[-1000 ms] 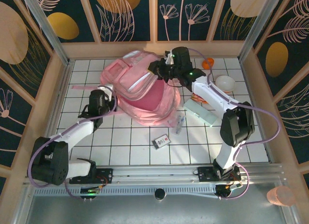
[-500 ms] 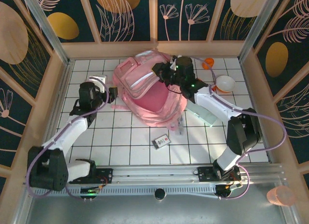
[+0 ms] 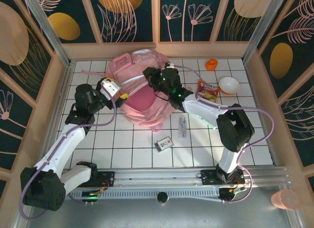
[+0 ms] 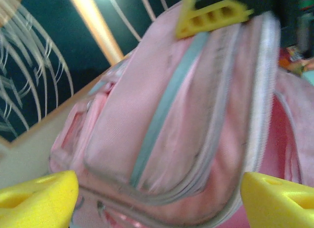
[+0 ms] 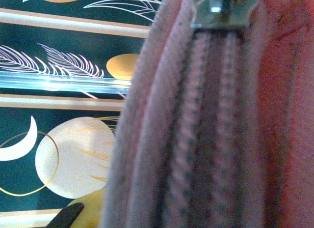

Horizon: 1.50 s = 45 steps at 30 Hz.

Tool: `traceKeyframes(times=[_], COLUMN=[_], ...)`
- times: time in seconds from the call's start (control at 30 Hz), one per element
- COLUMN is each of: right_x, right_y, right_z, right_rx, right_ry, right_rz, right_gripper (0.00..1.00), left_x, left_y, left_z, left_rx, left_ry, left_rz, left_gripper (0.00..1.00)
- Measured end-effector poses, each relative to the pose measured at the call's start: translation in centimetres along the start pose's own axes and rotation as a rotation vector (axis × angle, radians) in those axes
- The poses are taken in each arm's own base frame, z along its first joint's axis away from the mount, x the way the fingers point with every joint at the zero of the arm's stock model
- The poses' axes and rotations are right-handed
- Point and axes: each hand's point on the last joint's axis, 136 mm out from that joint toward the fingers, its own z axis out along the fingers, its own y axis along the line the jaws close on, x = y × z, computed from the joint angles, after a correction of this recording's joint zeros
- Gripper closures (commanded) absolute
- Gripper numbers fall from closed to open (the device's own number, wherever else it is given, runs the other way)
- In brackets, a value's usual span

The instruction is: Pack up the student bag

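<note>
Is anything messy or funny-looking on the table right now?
The pink backpack lies slumped and gaping open, its rim pinched by the right gripper. A snack packet, a white bowl and a small card lie scattered beside it, not yet packed.

Enclosure: white tabletop [image 3: 132, 154] ruled with a black grid, evenly lit, boxed at the far and side edges by a light wooden rim [image 3: 157, 50]. Above the rim stand dark teal wall panels [image 3: 132, 16] printed with cream line-drawn leaves and flowers plus gold and cream ovals, with an aluminium post [image 3: 41, 21] slanting up at each far corner; the left wrist view shows a wooden strip [image 4: 95, 26] crossing one panel, the right wrist view a silvery bar [image 5: 59, 83] running level across another. Near edge: aluminium rail [image 3: 162, 176], then a grey metal surface [image 3: 147, 213] beyond it.
</note>
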Motion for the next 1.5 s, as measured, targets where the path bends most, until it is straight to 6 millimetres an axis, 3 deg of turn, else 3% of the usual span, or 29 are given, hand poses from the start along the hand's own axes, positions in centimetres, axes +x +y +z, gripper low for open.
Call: traceKeyframes(times=[0.13,0.2,0.37,0.53,0.63,0.7,0.77,0.83,0.87,1.0,1.2,1.5], right_x=[0.5,0.6,1.1,1.5,1.8,1.9,2.1,2.0,2.1,2.3,1.7,-4.4], right_y=[-0.1,-0.1,-0.1,0.0,0.1,0.1,0.1,-0.1,-0.1,0.0,-0.7,-2.2], right_z=[0.1,0.1,0.1,0.1,0.1,0.1,0.1,0.1,0.1,-0.8,-5.1,-12.8], right_rx=[0.001,0.002,0.002,0.001,0.001,0.0,0.003,0.009,0.011,0.04,0.126,0.302], right_ry=[-0.013,-0.016,-0.021,-0.024,-0.021,-0.017,-0.015,-0.017,-0.015,0.028,0.091,0.017], right_rz=[0.013,0.018,0.021,0.024,0.03,0.034,0.033,0.034,0.025,-0.023,-0.096,-0.219], right_gripper=[1.0,1.0,1.0,1.0,1.0,0.96,0.83,0.68,0.62,0.54,0.44,0.41], left_x=[-0.5,-0.2,-0.2,0.4,1.5,2.1,2.2,2.0,2.0,2.3,1.9,4.2], left_y=[-2.5,-2.8,-1.2,-0.3,-0.6,-0.7,-0.5,-0.2,-0.1,0.1,0.0,0.3], left_z=[1.0,1.6,3.0,4.4,5.4,5.8,6.1,6.0,6.0,6.0,5.9,5.4], left_rx=[0.051,0.047,-0.057,-0.105,-0.095,-0.099,-0.113,-0.132,-0.141,-0.146,-0.135,-0.111], left_ry=[0.004,0.02,0.032,0.044,0.068,0.084,0.089,0.087,0.09,0.12,0.153,0.231], left_rz=[0.137,0.158,0.173,0.17,0.168,0.168,0.164,0.167,0.167,0.157,0.157,0.156], left_gripper=[0.14,0.14,0.14,0.21,0.33,0.54,0.78,0.95,1.0,1.0,1.0,1.0])
